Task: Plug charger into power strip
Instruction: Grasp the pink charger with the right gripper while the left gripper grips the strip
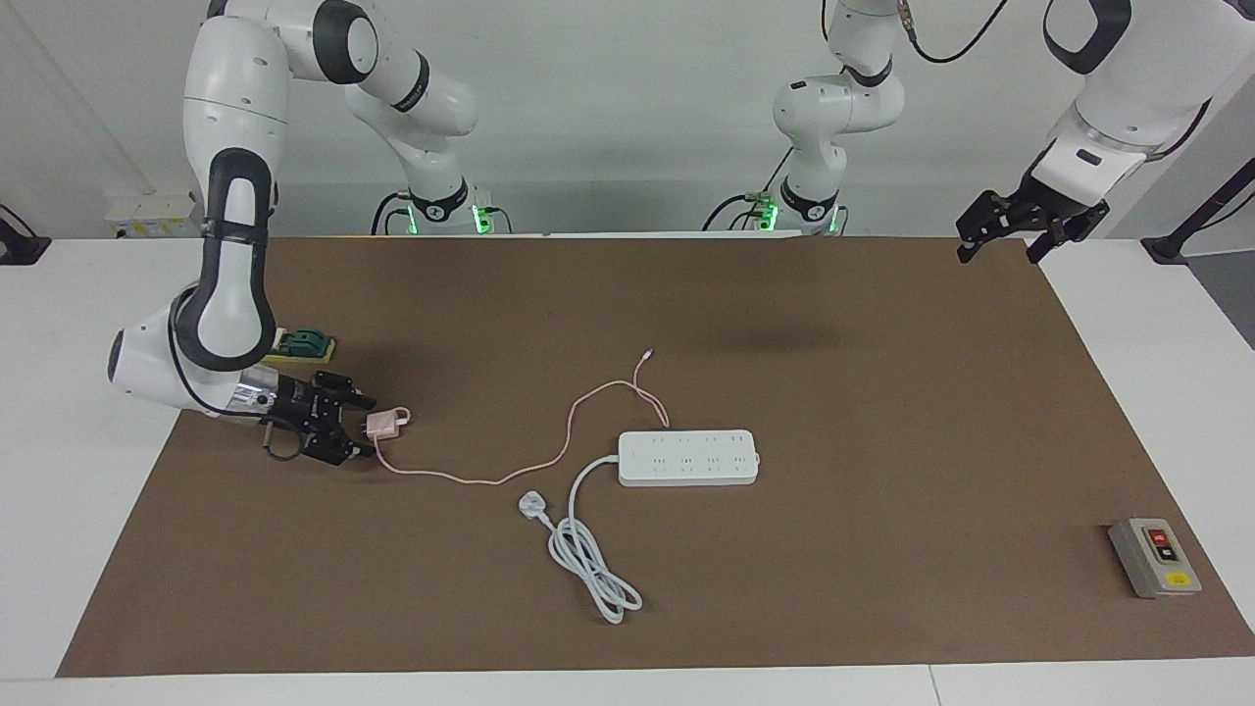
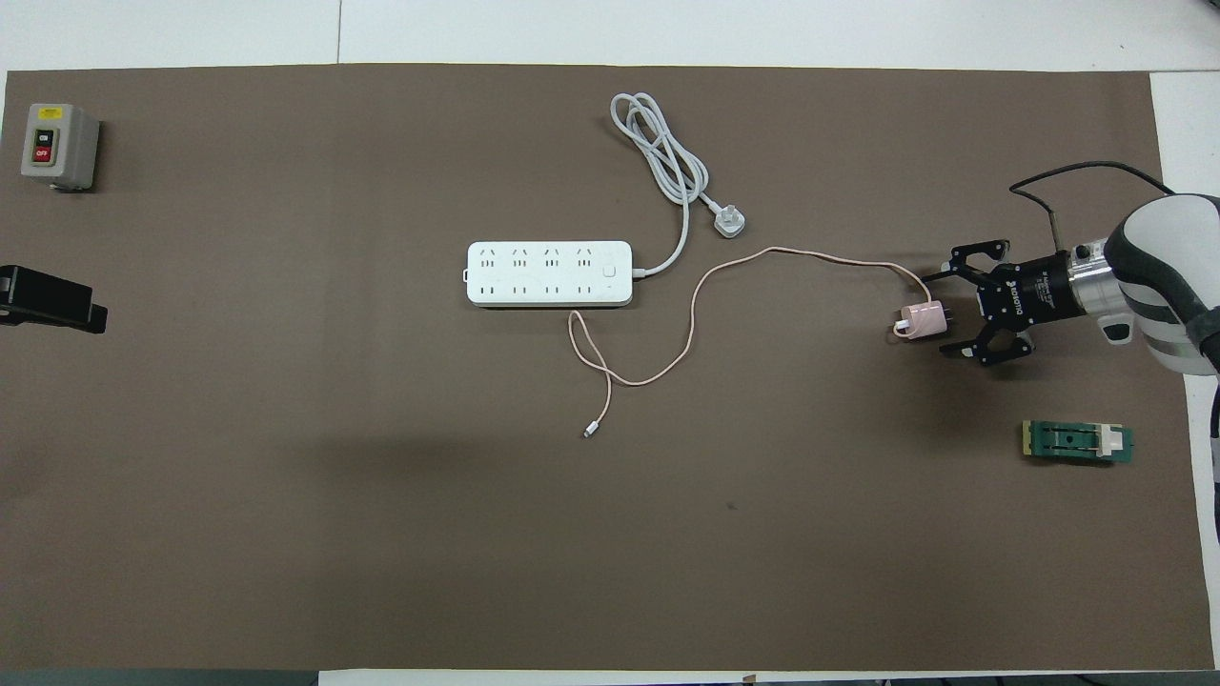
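The right tool (image 1: pixel 361 428) is lying low over the brown mat (image 1: pixel 882 392) at the right arm's end of the tabletop in the facing view, its fingers spread wide and reaching either side of the charger (image 1: pixel 383 424) without gripping it. The charger is sitting on the mat, its thin pink cable (image 1: pixel 549 461) trailing toward the power strip (image 1: pixel 688 458), which is lying flat near the middle of the mat. The strip's thick white cord (image 1: pixel 588 559) is coiling farther from the robots, ending in a white plug (image 1: pixel 531 506). A green block (image 1: pixel 306 344) is resting near the right arm. The left tool (image 1: pixel 1000 240) is hanging high over the mat's edge at the left arm's end, jaws wide, waiting. A grey button box (image 1: pixel 1154 558) is standing at that end.

In the overhead view, the right tool (image 2: pixel 939 313) is bracketing the charger (image 2: pixel 923 319) with open fingers. The power strip (image 2: pixel 548 273) is lying well apart from it, the cable (image 2: pixel 696 305) looping between them. The left tool (image 2: pixel 52 305) is showing only as a dark shape near the button box (image 2: pixel 59 145).
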Robot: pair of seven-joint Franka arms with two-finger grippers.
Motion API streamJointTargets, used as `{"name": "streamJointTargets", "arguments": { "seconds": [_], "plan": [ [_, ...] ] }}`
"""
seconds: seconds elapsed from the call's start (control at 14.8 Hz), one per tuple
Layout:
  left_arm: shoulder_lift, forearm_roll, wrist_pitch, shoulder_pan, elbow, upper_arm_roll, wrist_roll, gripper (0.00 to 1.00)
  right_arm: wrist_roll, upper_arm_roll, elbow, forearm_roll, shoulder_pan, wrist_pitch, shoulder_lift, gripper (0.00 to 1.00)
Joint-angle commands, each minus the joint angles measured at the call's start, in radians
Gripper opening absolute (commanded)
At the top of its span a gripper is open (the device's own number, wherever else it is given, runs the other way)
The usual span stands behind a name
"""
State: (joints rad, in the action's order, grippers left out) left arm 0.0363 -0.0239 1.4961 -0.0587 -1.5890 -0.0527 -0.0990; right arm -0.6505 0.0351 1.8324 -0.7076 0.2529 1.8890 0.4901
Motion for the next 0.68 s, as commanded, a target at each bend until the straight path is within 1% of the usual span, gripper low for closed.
{"name": "streamJointTargets", "arguments": {
  "seconds": [0.0,0.14,0.27,0.34,0.54,0.61],
  "plan": [
    [0.03,0.01,-0.007,-0.015,-0.015,-0.003,-0.127,1.0,0.032,-0.001,0.019,-0.027,-0.003,0.021,-0.004,1.0],
    [0.04,-0.028,-0.002,-0.015,-0.032,0.002,-0.154,1.0,0.034,-0.003,0.028,-0.027,-0.003,0.031,-0.004,1.0],
    [0.05,-0.135,0.013,-0.041,-0.06,0.004,-0.151,1.0,0.038,-0.004,0.045,-0.029,-0.004,0.05,-0.007,1.0],
    [0.06,-0.178,0.03,-0.043,-0.081,0.004,-0.146,1.0,0.051,-0.004,0.053,-0.05,-0.004,0.058,-0.008,1.0],
    [0.074,-0.353,0.09,-0.046,-0.172,0.004,-0.11,1.0,0.055,-0.003,0.057,-0.07,-0.024,0.064,-0.008,1.0],
    [0.079,-0.425,0.128,-0.046,-0.218,0.004,-0.108,1.0,0.055,-0.004,0.057,-0.07,-0.024,0.064,-0.008,1.0]
  ]
}}
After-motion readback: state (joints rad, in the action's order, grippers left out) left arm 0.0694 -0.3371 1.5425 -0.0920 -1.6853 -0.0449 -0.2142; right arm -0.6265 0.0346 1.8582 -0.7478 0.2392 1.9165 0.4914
